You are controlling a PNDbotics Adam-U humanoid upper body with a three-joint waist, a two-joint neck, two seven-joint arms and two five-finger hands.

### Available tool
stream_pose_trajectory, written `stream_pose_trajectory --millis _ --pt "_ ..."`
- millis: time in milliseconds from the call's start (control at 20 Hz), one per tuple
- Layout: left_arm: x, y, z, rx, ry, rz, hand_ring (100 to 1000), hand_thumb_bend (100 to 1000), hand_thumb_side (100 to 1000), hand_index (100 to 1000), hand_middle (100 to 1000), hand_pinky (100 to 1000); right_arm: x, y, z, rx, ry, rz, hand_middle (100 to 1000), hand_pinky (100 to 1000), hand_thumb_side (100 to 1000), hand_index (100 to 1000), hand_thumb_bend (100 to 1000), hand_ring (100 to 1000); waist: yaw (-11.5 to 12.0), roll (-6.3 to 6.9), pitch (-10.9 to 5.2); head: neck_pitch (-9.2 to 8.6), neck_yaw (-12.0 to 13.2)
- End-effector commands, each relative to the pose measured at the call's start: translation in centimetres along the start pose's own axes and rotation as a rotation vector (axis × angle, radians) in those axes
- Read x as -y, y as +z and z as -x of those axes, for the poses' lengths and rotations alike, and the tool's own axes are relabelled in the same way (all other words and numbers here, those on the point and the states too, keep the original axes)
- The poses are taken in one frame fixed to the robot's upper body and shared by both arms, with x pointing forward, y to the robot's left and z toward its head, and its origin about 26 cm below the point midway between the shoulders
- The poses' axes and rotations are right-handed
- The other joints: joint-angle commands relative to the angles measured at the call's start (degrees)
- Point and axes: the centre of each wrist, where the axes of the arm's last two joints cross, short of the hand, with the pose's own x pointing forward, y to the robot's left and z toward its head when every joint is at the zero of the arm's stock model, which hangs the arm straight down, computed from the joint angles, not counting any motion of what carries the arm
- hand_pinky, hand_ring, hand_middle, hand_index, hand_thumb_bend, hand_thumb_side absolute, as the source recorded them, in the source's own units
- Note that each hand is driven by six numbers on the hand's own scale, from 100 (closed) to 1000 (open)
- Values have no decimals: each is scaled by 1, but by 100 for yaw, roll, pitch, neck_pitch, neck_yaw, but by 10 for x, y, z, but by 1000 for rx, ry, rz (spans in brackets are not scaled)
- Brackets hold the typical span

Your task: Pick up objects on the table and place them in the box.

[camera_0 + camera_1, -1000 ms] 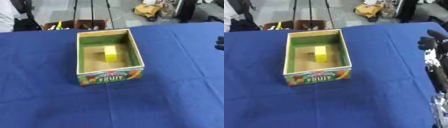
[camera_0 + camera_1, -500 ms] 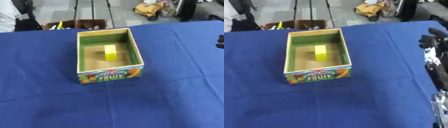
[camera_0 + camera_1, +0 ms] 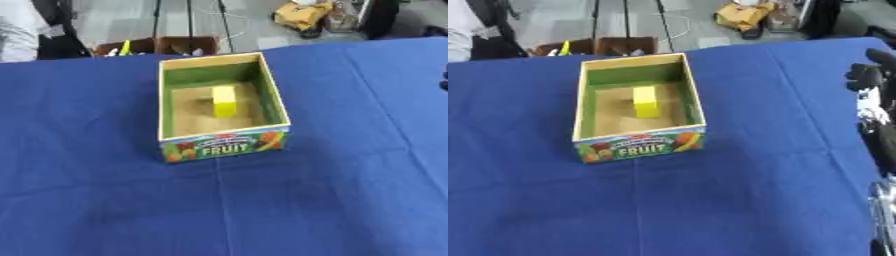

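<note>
An open cardboard box (image 3: 223, 146) with "FRUIT" printed on its front wall stands on the blue-covered table (image 3: 105, 200), a little behind the middle. Inside it, on the brown floor near the green back wall, lies a yellow block (image 3: 224, 101). My right hand (image 3: 868, 75), black, hangs at the right edge of the right eye view, well to the right of the box and apart from it, with nothing seen in it. The left hand shows in neither view. No loose object shows on the cloth.
My right forearm (image 3: 881, 145) runs down the right edge of the right eye view. Past the table's far edge lie a brown carton (image 3: 157, 46), tripod legs and a yellow bundle (image 3: 302, 15) on the floor.
My right hand has barely moved. The box and the yellow block have stayed where they were.
</note>
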Motion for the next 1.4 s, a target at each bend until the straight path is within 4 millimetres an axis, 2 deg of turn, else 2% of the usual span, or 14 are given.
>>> stream_pose_trajectory --millis 50,300,600,1100,1400 --pt "-2 0 -6 21 -3 -8 448 100 729 672 469 337 5 -3 -5 20 9 4 581 711 663 840 100 799 0 1 -101 111 50" --pt "-2 2 -4 2 6 -21 443 100 708 665 464 336 5 -2 -4 13 11 6 579 713 661 840 100 801 3 40 -113 171 82" --pt "0 3 0 -50 87 -69 422 100 669 639 442 325 4 -3 -4 29 -1 29 553 687 611 805 100 779 0 82 -84 84 86" --pt "0 3 -1 -47 111 -97 414 100 666 618 430 325 5 -3 -4 48 -4 22 541 558 603 784 100 765 -6 89 -55 14 65" --pt "-1 3 -2 -32 107 -107 408 100 665 605 422 324 6 -2 -4 46 -1 29 540 555 603 782 100 765 4 67 -63 14 98"
